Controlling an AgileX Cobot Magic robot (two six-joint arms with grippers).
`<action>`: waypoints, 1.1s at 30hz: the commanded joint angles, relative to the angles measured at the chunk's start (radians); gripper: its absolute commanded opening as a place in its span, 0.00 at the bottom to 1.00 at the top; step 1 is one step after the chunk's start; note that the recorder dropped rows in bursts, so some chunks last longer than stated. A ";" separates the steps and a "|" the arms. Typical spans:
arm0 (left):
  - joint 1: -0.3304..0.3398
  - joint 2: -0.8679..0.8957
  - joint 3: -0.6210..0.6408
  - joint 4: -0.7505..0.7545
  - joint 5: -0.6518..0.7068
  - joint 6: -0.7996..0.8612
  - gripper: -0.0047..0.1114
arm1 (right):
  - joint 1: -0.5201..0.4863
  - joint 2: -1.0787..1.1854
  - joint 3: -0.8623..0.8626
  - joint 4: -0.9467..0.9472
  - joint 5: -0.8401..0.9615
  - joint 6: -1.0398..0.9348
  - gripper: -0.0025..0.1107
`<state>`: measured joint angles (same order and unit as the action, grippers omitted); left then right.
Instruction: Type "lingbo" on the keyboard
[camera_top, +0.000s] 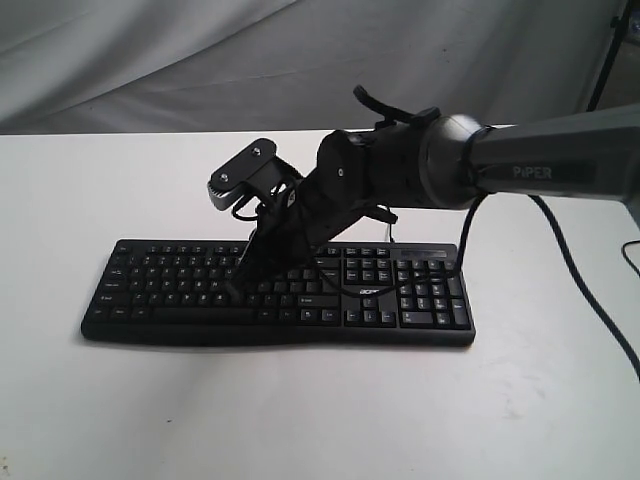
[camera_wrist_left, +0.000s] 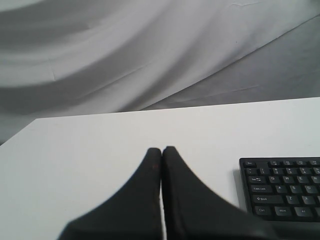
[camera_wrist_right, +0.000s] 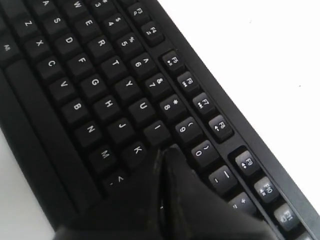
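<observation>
Fingers (camera_wrist_left: 147, 172) of your left gripper (camera_wrist_left: 161, 149) are pressed together with nothing between them, hanging over the bare white table (camera_wrist_left: 90, 150). In the left wrist view the keyboard (camera_wrist_left: 282, 192) shows only its Ctrl/Shift/Caps Lock end, and it sits apart from that gripper.

Exterior view: the keyboard lies flat mid-table with its long side across the view. The letter block is on the left and the number pad on the right. A small white logo (camera_top: 366, 290) sits among the keys just left of the pad.

Your right gripper (camera_top: 238, 284) has its tip down on the letter block. A wrist camera (camera_top: 245, 172) sticks up above it.

Right wrist view: that gripper's fingers (camera_wrist_right: 180, 190) are closed against each other and hold nothing. The tip is just beside the K key (camera_wrist_right: 137, 149) and the I key (camera_wrist_right: 157, 128), and it covers the keys next to them. You can't tell which key is under it, or whether that key is pressed.

Your right arm (camera_top: 540, 170) comes in from the right edge, passes over the number pad and slopes down leftward across the keyboard. A black cable (camera_top: 580, 280) hangs from it and runs off toward the right edge.
</observation>
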<state>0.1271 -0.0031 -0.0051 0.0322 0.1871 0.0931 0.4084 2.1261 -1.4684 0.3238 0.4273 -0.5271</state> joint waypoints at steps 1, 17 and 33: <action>-0.004 0.003 0.005 -0.001 -0.006 -0.003 0.05 | -0.004 0.019 -0.006 0.042 0.025 -0.011 0.02; -0.004 0.003 0.005 -0.001 -0.006 -0.003 0.05 | -0.023 0.044 -0.045 0.075 0.076 -0.020 0.02; -0.004 0.003 0.005 -0.001 -0.006 -0.003 0.05 | -0.029 0.069 -0.105 0.069 0.121 -0.074 0.02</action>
<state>0.1271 -0.0031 -0.0051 0.0322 0.1871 0.0931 0.3841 2.1976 -1.5662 0.3919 0.5455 -0.5841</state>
